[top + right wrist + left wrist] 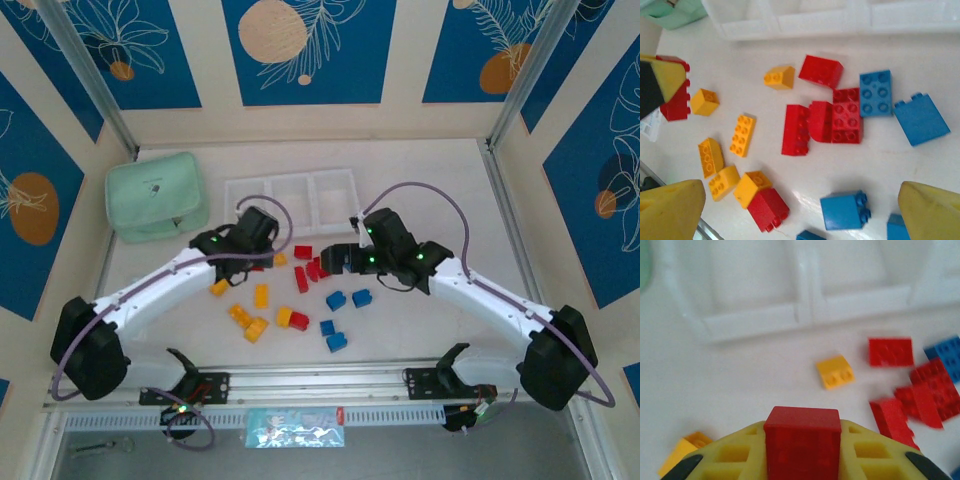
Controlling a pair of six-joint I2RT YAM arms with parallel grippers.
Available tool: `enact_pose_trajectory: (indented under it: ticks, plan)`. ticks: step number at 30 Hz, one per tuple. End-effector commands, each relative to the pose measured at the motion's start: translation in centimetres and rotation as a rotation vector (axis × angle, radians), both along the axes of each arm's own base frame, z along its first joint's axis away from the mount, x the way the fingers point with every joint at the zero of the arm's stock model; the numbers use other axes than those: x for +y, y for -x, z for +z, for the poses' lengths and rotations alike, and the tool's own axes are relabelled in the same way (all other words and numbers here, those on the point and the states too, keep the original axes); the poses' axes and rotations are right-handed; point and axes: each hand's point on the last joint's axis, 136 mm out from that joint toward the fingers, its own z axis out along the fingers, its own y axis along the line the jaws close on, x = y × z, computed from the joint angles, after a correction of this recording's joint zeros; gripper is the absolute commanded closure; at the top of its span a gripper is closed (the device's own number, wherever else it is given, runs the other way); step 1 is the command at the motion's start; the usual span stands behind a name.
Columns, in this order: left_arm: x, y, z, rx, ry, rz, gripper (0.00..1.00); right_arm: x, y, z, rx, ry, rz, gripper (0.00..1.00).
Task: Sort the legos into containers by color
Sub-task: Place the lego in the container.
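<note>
The legos (pixel 261 296) are scattered before the tray (pixel 290 177). The pouch (pixel 155 195) is placed just left of the tray.

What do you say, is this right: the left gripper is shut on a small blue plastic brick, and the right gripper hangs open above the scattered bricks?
One detail is off: the left wrist view shows the left gripper shut on a small red plastic brick, not blue. The right gripper does hang open above the scattered bricks.

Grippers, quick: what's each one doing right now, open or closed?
Left gripper: shut on a red lego.
Right gripper: open, holding nothing.
</note>
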Motion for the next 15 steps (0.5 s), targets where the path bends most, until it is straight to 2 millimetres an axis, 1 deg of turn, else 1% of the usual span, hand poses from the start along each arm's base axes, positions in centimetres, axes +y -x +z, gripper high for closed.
enact_pose_trajectory:
  ticks: [1, 2, 4, 8, 11, 12, 15]
  plan:
    - [1.5, -3.3, 2.2, -0.075, 0.035, 0.038, 0.73, 1.4, -1.0, 1.1, -0.035, -0.026, 0.037, 0.01]
    - [2.2, -4.4, 2.5, -0.087, 0.036, 0.07, 0.73, 1.6, -1.3, 1.2, -0.04, -0.025, 0.037, 0.01]
    - [3.0, -6.4, 2.8, -0.102, 0.048, 0.111, 0.74, 2.0, -1.9, 1.3, -0.046, -0.022, 0.039, 0.01]
    - [3.1, -10.6, 2.9, -0.134, 0.074, 0.144, 0.75, 2.4, -2.7, 1.5, -0.052, -0.018, 0.032, 0.01]
    - [3.5, -13.1, 1.5, -0.115, 0.069, 0.177, 0.76, 2.3, -3.2, 1.4, -0.052, -0.014, 0.025, 0.01]
    - [3.8, -13.7, 0.9, -0.106, 0.065, 0.192, 0.76, 2.2, -3.3, 1.3, -0.05, -0.014, 0.02, 0.01]
    - [3.8, -15.5, -0.6, -0.104, 0.058, 0.193, 0.75, 1.8, -3.6, 1.1, -0.039, -0.017, 0.009, 0.01]
